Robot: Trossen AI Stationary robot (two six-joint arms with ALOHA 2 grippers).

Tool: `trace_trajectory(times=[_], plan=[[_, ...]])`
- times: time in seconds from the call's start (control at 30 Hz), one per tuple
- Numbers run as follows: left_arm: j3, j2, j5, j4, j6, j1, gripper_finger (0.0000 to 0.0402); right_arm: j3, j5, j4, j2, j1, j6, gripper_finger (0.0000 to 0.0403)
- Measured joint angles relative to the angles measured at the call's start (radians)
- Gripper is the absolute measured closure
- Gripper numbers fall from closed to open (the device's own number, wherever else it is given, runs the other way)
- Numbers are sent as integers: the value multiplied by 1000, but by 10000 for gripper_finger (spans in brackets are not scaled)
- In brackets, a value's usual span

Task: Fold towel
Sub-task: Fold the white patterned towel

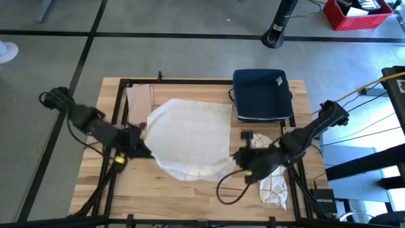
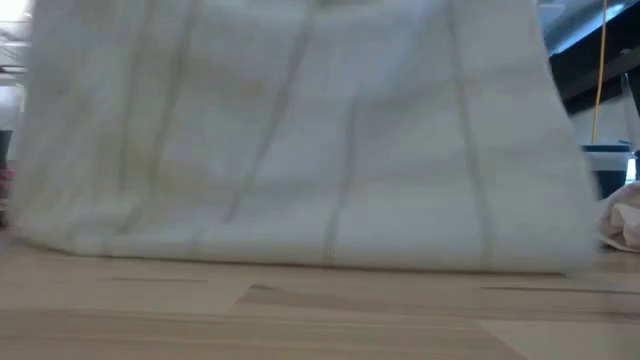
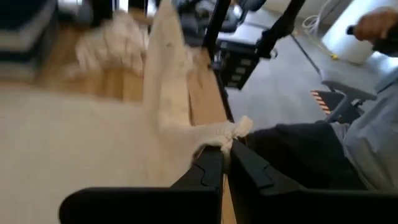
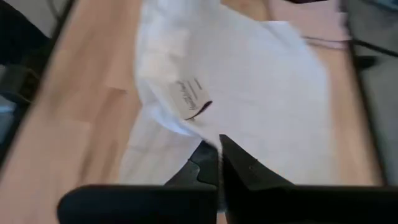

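Observation:
A white towel (image 1: pixel 190 136) with faint stripes billows over the middle of the table and fills the low view (image 2: pixel 300 130). My left gripper (image 1: pixel 142 142) is shut on its left side. My right gripper (image 1: pixel 237 158) is shut on its right side. A sewn label (image 4: pixel 189 99) shows near the right gripper's hold. In the low view the towel's lower edge (image 2: pixel 300 262) reaches down to the tabletop. My left gripper pinches a bunched corner of the towel (image 3: pixel 233 130) between its two shut fingers (image 3: pixel 211 171), coming from the table's left and slanting down. The cloth runs from there toward the table's middle. My right gripper pinches the towel's edge (image 4: pixel 214 140) close to the label, between its two shut fingers (image 4: pixel 239 168), slanting down from the table's right. Whether it has one layer or several is hidden by the cloth over the fingertips.
A dark blue tray (image 1: pixel 262 95) stands at the far right. A second, crumpled white cloth (image 1: pixel 273 187) lies near the front right corner under the right arm. A pale flat piece (image 1: pixel 139 101) lies at the far left. A person's sleeve (image 3: pixel 373 137) shows beyond the table.

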Motion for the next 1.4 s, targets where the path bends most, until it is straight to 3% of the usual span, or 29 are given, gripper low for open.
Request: trace_trajectory(times=[0.2, 0.37, 0.53, 0.67, 0.77, 0.87, 0.97, 1.07, 1.17, 1.23, 1.3, 1.4], plan=[[-250, 58, -45, 145, -313, -136, 400, -294, -83, 398, 4, 32, 112, 400], [-385, 158, -42, 247, -507, -178, 400, -457, -204, 536, 7, 34, 322, 400], [-443, 255, -38, 264, -616, -179, 394, -540, -235, 561, 13, 34, 472, 383], [-463, 315, -3, 263, -674, -166, 347, -562, -247, 540, 18, 5, 574, 346], [-469, 343, 89, 255, -692, -144, 296, -554, -375, 475, 19, -45, 623, 303], [-462, 331, 266, 221, -641, -97, 254, -526, -582, 398, 19, -102, 630, 259], [-446, 291, 244, 178, -610, -58, 233, -508, -672, 382, 19, -160, 608, 226], [-445, 262, 50, 129, -520, -24, 229, -507, -552, 455, 19, -211, 499, 205], [-447, 258, -226, 72, -490, 16, 233, -516, -343, 548, 19, -245, 380, 197], [-466, 259, -355, 54, -514, 51, 237, -520, -194, 612, 25, -263, 310, 197], [-489, 262, -395, 56, -519, 87, 240, -525, -104, 658, 35, -281, 268, 198], [-530, 262, -389, 56, -522, 132, 242, -528, -87, 653, 51, -304, 210, 198]])
